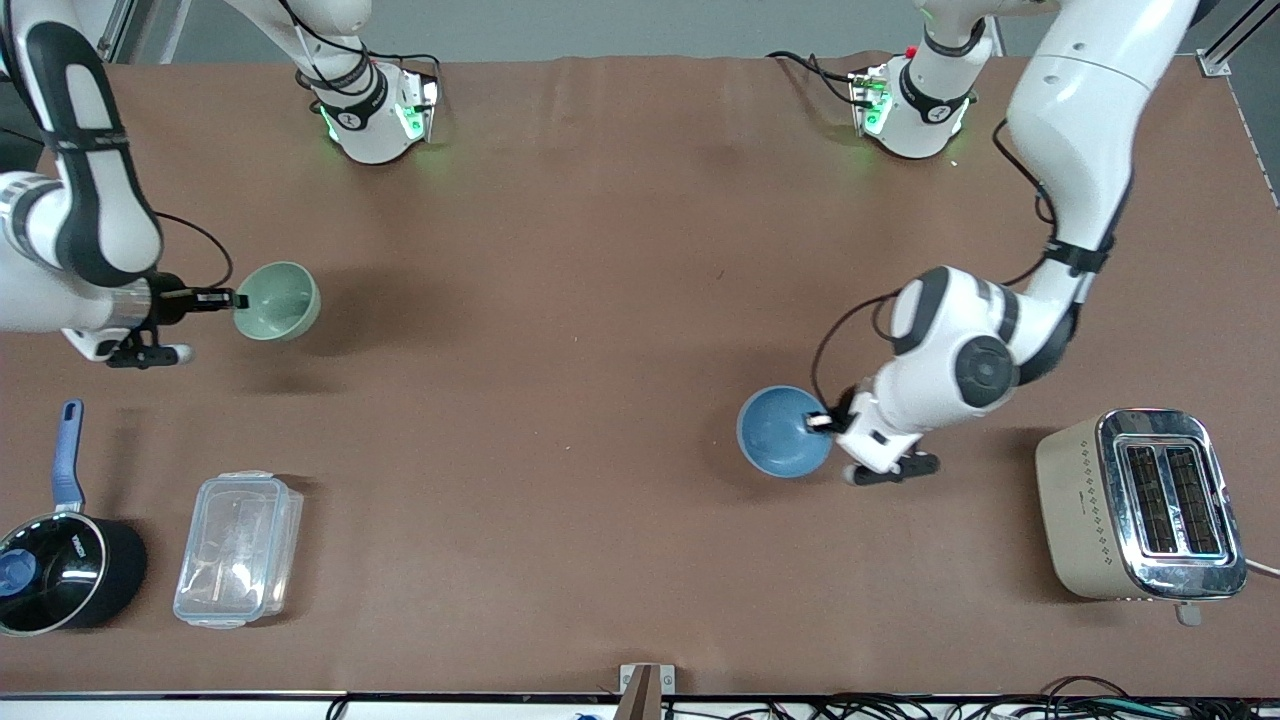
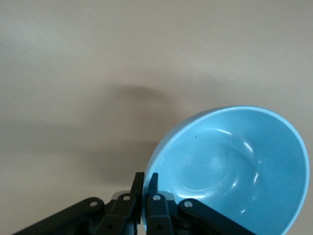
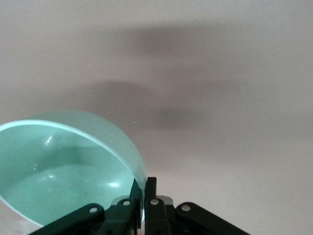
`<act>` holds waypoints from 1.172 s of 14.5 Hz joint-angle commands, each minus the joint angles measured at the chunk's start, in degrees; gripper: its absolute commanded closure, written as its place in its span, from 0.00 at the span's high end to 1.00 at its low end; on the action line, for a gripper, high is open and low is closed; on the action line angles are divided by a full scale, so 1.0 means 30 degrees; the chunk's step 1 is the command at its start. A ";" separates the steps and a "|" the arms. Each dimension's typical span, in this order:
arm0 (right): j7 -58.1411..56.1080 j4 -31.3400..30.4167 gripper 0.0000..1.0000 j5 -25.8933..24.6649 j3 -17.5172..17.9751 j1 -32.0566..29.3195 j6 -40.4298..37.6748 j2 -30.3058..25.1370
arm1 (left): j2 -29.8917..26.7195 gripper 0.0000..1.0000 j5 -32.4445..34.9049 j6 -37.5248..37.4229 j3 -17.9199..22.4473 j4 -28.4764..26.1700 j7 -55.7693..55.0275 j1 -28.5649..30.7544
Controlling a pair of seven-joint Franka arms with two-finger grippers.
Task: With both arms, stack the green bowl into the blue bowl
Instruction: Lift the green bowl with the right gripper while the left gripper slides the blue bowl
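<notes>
- Right now the right gripper (image 1: 237, 299) has its fingers pinched together on the rim of the green bowl (image 1: 279, 300), one finger inside the wall and one outside, as the right wrist view shows (image 3: 142, 196).
- The green bowl (image 3: 63, 166) hangs tilted from that grip over the table (image 1: 560, 400), up toward the right arm's end, with its shadow lying apart from it on the brown cloth.
- The left gripper (image 1: 822, 421) is clamped the same way on the rim of the blue bowl (image 1: 785, 431); in the left wrist view the two fingers (image 2: 145, 193) straddle the bowl's edge at about its 8 o'clock.
- The blue bowl (image 2: 234, 171) also looks lifted and tipped, over the table toward the left arm's end and well apart from the green one.
- My read: both bowls are picked up and the carry toward each other is the step in hand; nothing is stacked yet.
- Next, I'd expect the arms to bring the bowls together near mid-table, with the blue one levelled mouth-up and the green one lowered over it, the left grip setting the blue one down and letting go before the green one arrives.
- The green bowl is pale mint, smooth and plain, glossy inside with small highlights; the blue one is medium blue outside and lighter within.
- From the green bowl, a clear lidded box (image 1: 238, 548) sits at roughly 6 o'clock, beside a black saucepan (image 1: 62, 572); a toaster (image 1: 1140, 505) stands at the left arm's end.
</notes>
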 commanded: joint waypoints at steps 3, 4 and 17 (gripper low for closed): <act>-0.0159 0.3888 0.00 0.0275 0.0190 0.0113 -0.3520 -0.0276 | 0.0632 0.02 -0.0149 -0.0159 0.0159 0.0931 -0.4632 -0.3793; -0.0159 0.4387 0.00 0.0246 0.0190 0.0230 -0.3698 -0.0422 | 0.0895 0.02 -0.0121 -0.0013 0.0159 0.1020 -0.5540 -0.4466; 0.7510 0.5858 0.01 0.0476 0.0219 0.6496 -0.3058 -0.1654 | 0.1903 1.00 0.1686 0.3833 0.2205 0.0992 -0.8099 -0.8488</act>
